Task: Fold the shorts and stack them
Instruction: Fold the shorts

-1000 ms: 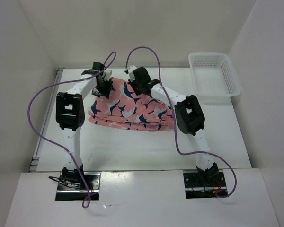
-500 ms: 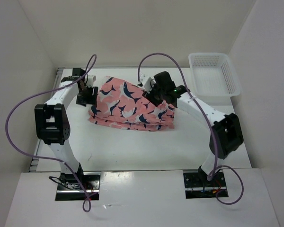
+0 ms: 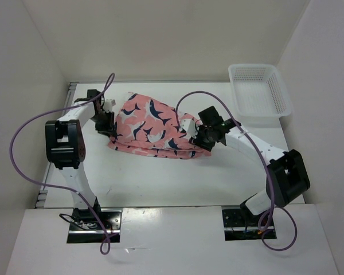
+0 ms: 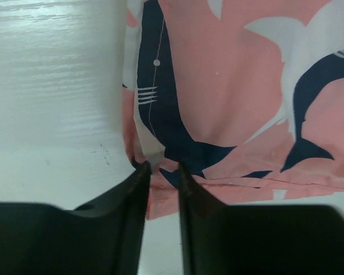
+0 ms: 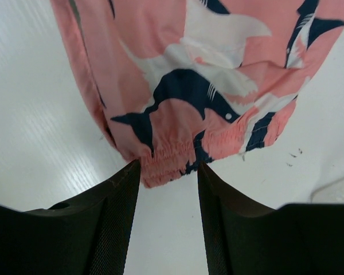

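The shorts, salmon-pink with navy and white fish shapes, lie bunched in layers at the middle of the table. My left gripper sits low at their left edge. In the left wrist view its jaws stand narrowly apart, and a hem corner of the shorts lies flat between the tips. My right gripper is at the right front end of the pile. It is open, and the gathered waistband of the shorts lies just in front of and between its fingertips.
A white mesh basket stands at the back right of the table. White walls close in the back and both sides. Purple cables loop over both arms.
The left gripper slid off the pile to its left edge and its jaws narrowed. The right gripper left the back of the shorts, swung to their right front end and opened.
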You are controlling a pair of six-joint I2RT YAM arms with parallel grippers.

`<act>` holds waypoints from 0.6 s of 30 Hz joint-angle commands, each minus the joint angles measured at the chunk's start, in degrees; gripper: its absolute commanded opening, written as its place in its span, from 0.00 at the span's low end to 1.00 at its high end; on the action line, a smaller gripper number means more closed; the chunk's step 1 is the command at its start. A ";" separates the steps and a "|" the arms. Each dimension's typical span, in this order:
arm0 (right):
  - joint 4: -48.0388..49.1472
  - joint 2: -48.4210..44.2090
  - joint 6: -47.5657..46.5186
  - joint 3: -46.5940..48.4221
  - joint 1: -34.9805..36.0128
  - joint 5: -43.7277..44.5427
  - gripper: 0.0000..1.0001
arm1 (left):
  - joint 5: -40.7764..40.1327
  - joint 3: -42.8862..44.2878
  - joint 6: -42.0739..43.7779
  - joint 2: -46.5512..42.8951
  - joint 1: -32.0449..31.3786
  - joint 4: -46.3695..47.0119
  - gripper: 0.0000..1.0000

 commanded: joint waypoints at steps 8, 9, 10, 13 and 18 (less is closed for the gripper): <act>-4.24 -5.15 -6.98 -0.97 1.56 1.57 0.54 | 2.75 -2.12 0.10 1.72 -0.05 0.25 0.04; -4.24 -5.16 -7.60 -1.76 2.79 2.80 0.54 | 2.75 -2.12 0.10 1.71 -0.05 0.25 0.03; -3.37 -6.38 -8.74 -2.55 4.54 3.60 0.54 | 2.23 -2.12 0.10 1.01 -0.05 0.25 0.01; -1.35 -7.01 -8.23 -4.40 5.18 3.61 0.54 | 1.70 -2.12 0.10 -0.40 -0.05 -0.27 0.00; 2.17 -4.02 -7.61 -5.73 5.18 4.75 0.54 | 1.69 -1.59 0.10 -2.77 -0.05 -1.42 0.00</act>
